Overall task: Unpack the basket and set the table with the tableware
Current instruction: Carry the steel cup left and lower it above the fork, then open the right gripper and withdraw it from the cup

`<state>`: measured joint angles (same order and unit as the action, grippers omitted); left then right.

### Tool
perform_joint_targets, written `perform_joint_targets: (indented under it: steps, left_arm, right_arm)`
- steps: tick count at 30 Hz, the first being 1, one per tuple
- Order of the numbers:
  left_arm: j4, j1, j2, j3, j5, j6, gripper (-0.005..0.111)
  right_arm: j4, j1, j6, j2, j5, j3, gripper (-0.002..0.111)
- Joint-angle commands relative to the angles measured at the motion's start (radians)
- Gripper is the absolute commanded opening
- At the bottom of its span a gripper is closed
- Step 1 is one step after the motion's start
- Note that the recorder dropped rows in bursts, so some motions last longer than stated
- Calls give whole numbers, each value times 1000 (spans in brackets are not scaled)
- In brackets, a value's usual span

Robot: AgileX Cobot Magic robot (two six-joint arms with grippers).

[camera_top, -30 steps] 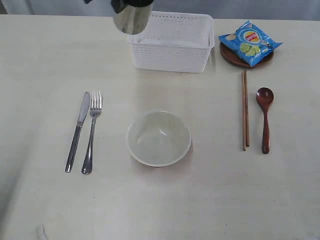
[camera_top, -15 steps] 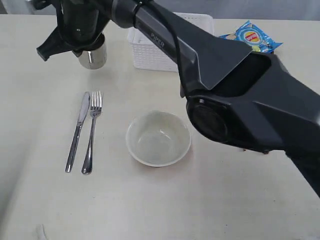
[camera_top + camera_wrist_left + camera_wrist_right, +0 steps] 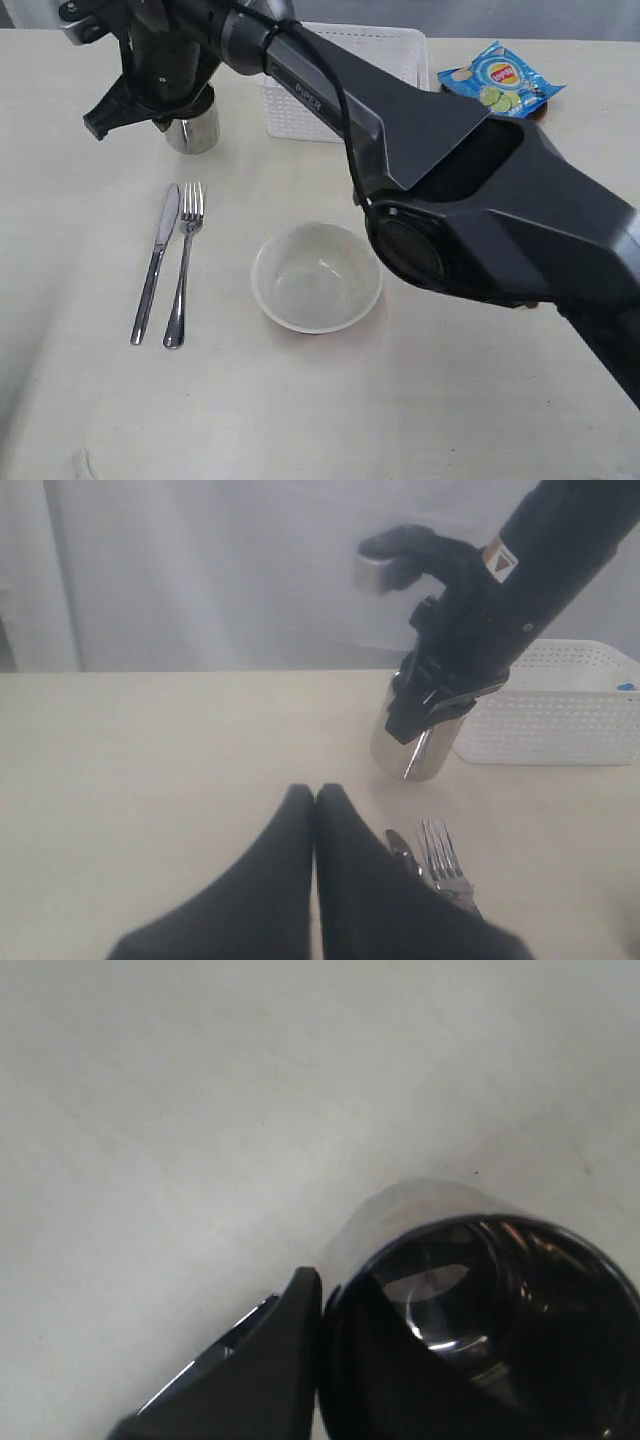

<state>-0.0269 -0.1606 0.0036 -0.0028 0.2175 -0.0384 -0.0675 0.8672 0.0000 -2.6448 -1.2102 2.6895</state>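
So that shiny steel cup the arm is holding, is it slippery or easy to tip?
The polished round steel cup mirrors its surroundings, so it is probably slick; the right tool pinches its rim. It looks thin-walled and empty, so likely light. Being round, it would probably roll if knocked onto its side.

Cup (image 3: 197, 132): polished steel, mirror-bright.
Knife (image 3: 155, 262), fork (image 3: 183, 265): shiny steel.
Bowl (image 3: 316, 277): cream, smooth, glossy.
Basket (image 3: 550, 715): white plastic, perforated, matt.
Counter (image 3: 300, 410): pale, matt, faint wood grain.
Chip bag (image 3: 500, 78): glossy blue film.
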Motion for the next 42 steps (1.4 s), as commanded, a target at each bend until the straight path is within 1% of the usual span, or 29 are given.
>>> perform_joint_targets:
  steps: [1, 15, 25, 32, 33, 35, 39, 40, 42]
  left_arm:
    - [-5, -1, -4, 3, -6, 0, 0]
    - [-5, -1, -4, 3, -6, 0, 0]
    - [-5, -1, -4, 3, -6, 0, 0]
    - [-5, -1, -4, 3, -6, 0, 0]
    - [-5, -1, -4, 3, -6, 0, 0]
    - [-3, -1, -4, 3, -6, 0, 0]
    - [-3, -1, -4, 3, -6, 0, 0]
    - [-3, -1, -4, 3, -6, 0, 0]
    - [-3, -1, -4, 3, -6, 0, 0]
  right_arm:
    - [4, -4, 10, -19, 48, 7, -1]
    - [16, -4, 10, -43, 69, 7, -1]
    - [18, -20, 10, -43, 36, 7, 0]
    - [68, -28, 10, -43, 39, 7, 0]
    - [68, -28, 10, -43, 45, 7, 2]
    - [68, -28, 12, -43, 57, 7, 12]
    - [68, -28, 14, -43, 61, 7, 35]
    - [68, -28, 14, -43, 61, 7, 38]
    - [68, -28, 14, -43, 61, 7, 40]
